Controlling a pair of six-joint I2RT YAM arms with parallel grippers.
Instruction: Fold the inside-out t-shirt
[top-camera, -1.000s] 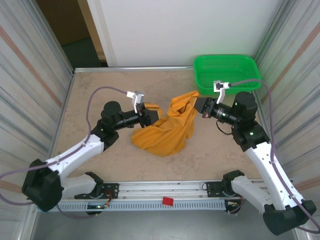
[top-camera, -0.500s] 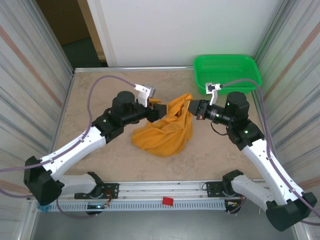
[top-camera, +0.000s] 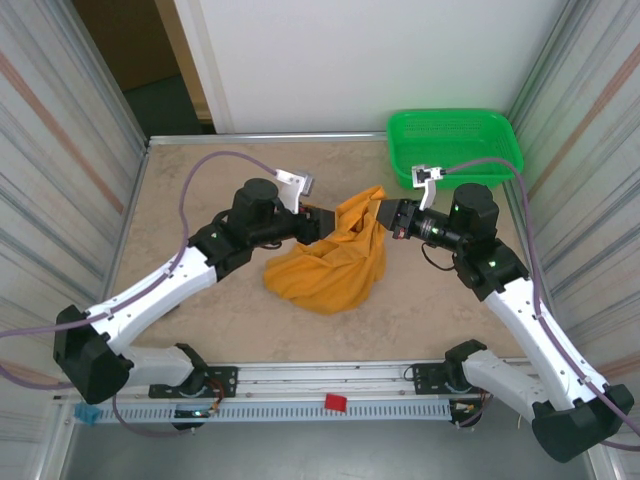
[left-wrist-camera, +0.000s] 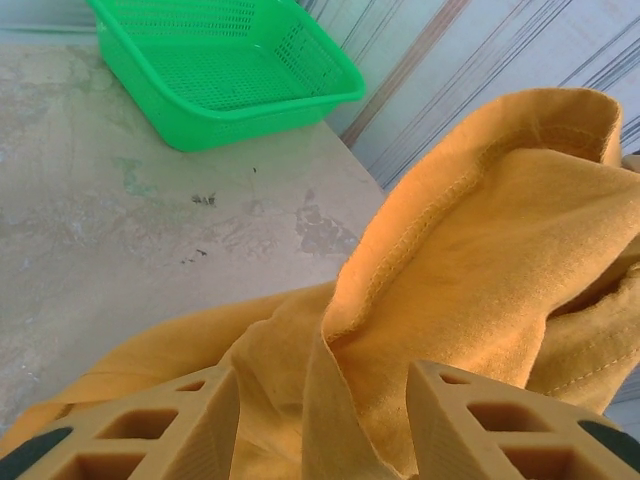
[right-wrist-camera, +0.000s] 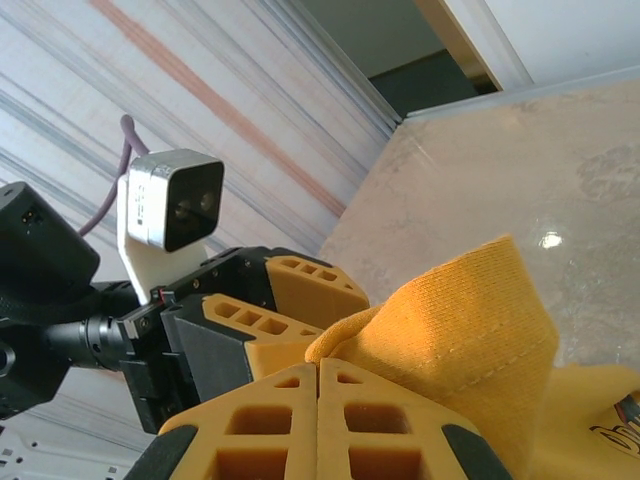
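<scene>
Compared with a second back: found left gripper (top-camera: 318, 217) pushed further right, up against the raised left edge of the inside-out t-shirt (top-camera: 335, 265). Jaws apart, a hemmed fold standing in the gap, not pinched. Saw shirt bunched near the middle of the table (top-camera: 200, 180), peak lifted between the two grippers, lower part on the surface. Found right gripper (top-camera: 385, 213) shifted left, away from the green basket (top-camera: 452, 114), fingers together, clamped on the peak's right corner.
</scene>
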